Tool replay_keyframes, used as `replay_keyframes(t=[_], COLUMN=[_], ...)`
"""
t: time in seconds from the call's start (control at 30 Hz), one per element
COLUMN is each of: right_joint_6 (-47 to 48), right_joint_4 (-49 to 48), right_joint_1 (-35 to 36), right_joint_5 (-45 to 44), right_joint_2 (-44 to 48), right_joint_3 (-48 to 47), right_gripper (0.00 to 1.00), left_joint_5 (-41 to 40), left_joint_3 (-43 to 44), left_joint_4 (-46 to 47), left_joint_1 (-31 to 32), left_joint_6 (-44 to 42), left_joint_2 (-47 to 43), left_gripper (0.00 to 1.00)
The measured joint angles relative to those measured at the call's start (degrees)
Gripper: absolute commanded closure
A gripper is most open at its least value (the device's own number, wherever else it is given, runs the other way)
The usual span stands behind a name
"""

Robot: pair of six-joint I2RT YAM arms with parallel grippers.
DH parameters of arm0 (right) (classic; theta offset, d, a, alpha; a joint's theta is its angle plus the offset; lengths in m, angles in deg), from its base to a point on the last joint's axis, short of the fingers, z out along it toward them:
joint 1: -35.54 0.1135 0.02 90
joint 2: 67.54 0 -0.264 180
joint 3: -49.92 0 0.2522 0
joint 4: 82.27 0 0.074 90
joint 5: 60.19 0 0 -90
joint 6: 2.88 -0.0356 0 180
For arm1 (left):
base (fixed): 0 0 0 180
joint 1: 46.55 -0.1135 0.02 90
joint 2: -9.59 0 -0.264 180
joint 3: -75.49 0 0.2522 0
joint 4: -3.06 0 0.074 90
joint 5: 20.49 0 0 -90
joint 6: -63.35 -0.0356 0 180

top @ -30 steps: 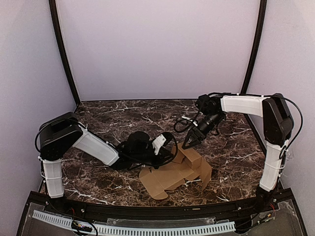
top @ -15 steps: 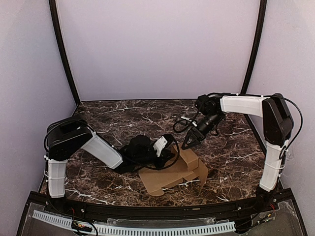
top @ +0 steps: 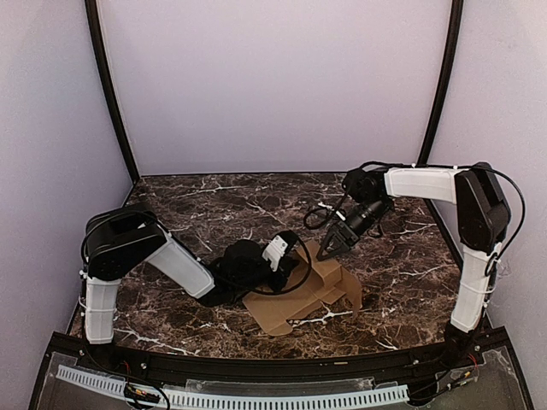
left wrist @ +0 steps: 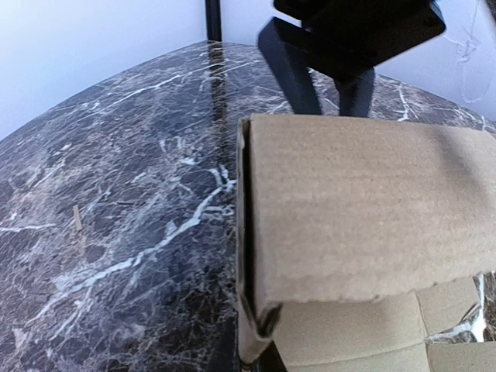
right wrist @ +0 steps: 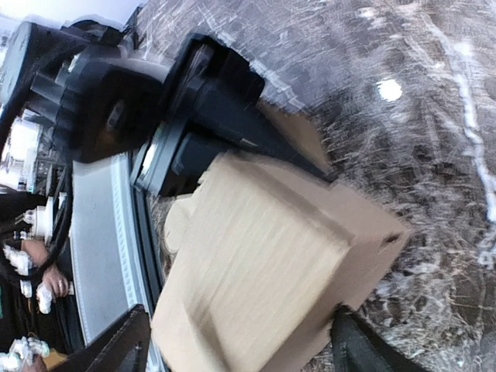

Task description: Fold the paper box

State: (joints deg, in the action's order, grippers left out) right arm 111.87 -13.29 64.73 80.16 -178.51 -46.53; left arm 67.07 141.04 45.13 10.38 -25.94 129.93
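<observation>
Centrally, the partly folded paper box [top: 312, 290] was found on the desk [top: 214, 205]. At its left edge the left pincer [top: 286, 256] was noted closed; the right pincer [top: 333, 246] was noted spread apart over its far side.

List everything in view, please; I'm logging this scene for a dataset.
paper box: one, plain brown cardboard, partly folded, near-centre of the table
table: one, dark marble with white veins, under everything
backdrop walls: three, pale lilac, behind and to both sides
frame poles: two, black, at the back corners
perforated rail: one, white, along the near edge
left arm: one, white and black, reaching in from the left
right arm: one, white and black, reaching in from the right
left gripper: one, black, shut on a wall of the box
right gripper: one, black, open at the box's far edge
</observation>
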Motion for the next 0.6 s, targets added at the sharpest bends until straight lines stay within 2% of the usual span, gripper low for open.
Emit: replay_keyframes(t=[0.17, 0.6], right_joint_6=[1.5, 5.9], right_joint_4=[2.2, 9.7], right_joint_1=[-0.4, -1.5], right_joint_5=[4.1, 12.6], right_joint_2=[-0.3, -7.5], right_joint_3=[0.9, -2.7], right_gripper=[0.10, 0.14], left_joint_5=[-2.3, -2.5], left_joint_3=[-0.2, 1.1], left_joint_4=[0.4, 3.6], left_joint_1=[0.0, -0.2], left_joint_6=[1.6, -0.1], left_joint_2=[0.0, 2.6], left_gripper=[0.99, 0.83])
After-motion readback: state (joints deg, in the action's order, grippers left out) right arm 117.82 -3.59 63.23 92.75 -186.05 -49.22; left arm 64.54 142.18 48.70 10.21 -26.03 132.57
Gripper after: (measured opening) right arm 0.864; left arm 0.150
